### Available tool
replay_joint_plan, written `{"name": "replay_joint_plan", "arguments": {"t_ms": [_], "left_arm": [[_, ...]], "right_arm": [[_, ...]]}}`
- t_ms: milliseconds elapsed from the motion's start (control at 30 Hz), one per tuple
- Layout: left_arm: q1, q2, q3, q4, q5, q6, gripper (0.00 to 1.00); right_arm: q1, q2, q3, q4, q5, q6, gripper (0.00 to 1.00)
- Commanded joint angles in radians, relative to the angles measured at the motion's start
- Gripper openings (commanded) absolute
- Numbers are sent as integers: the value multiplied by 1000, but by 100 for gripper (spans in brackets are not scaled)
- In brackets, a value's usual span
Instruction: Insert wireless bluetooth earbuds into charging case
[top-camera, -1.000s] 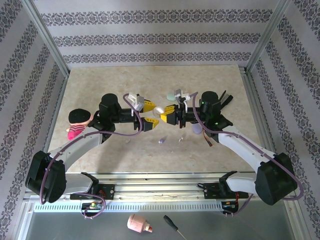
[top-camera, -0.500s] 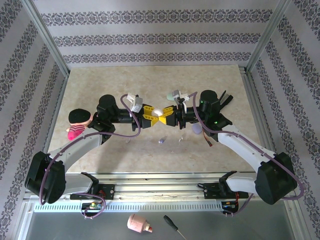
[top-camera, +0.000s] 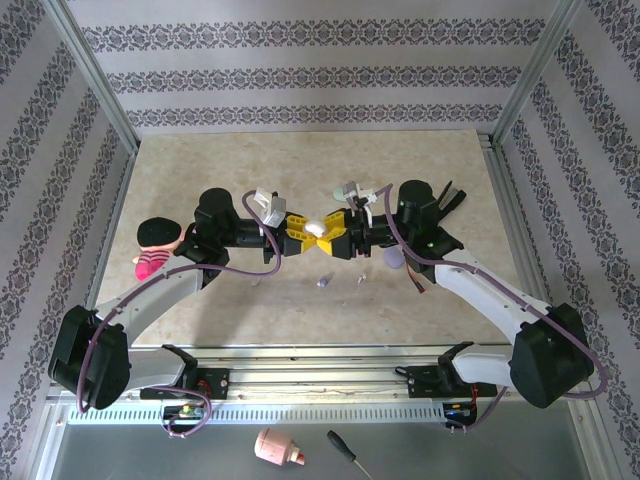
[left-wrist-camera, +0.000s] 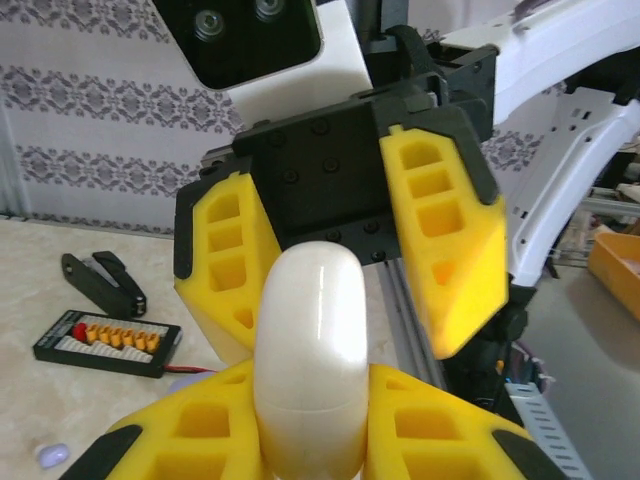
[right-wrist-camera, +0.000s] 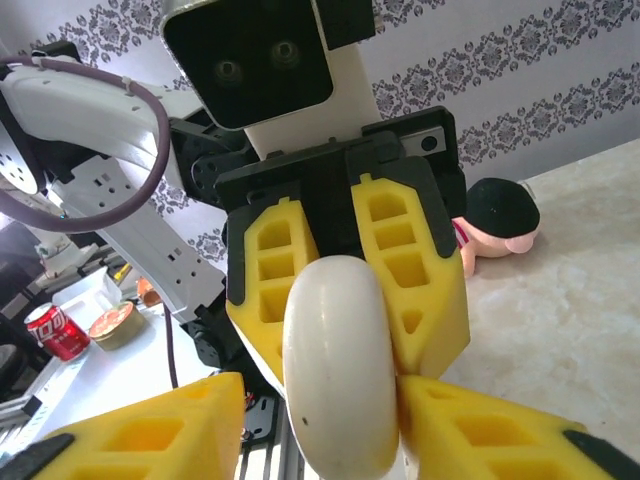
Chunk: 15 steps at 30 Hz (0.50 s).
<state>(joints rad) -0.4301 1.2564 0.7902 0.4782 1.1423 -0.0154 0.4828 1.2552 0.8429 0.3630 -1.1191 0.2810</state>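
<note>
White case (left-wrist-camera: 310, 340), clamped in left tool (left-wrist-camera: 312, 452)

top: overhead, far | wrists: close, facing each other | shared: white case (left-wrist-camera: 310, 350)

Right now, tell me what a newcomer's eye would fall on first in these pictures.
The yellow left end effector and right end effector meet nose to nose above the middle of the table, with one white case between them. The left is shut on the case, while the right's jaws stand open around its other end. Next comes the pink doll in a black hat at the table's left edge.
</note>
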Motion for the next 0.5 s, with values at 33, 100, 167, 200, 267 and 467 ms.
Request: {"name": "replay_joint_plan", "arguments": {"t_ms": [33,100,167,200,267,467], "left_arm": [[-15,-38,-7,-32,55,109,5],[-15,-49,-23,-12,57,130,4],[-16,-56,-34,14,62,131,3],[-16,-58,-38,23,66,127,3],[-18,-64,-46,39,72,122,3],[-18,-67,-81,64,43,164,2]], "right_arm": [[-9,-8,47,25,116,38,49],[-21,0,53,23,148,58,50],[-27,3,54,16,200,60,50],[-29,3,57,6,222,54,50],[-35,1,62,-6,268,48,51],[-37,-3,70,11,274,55,58]]}}
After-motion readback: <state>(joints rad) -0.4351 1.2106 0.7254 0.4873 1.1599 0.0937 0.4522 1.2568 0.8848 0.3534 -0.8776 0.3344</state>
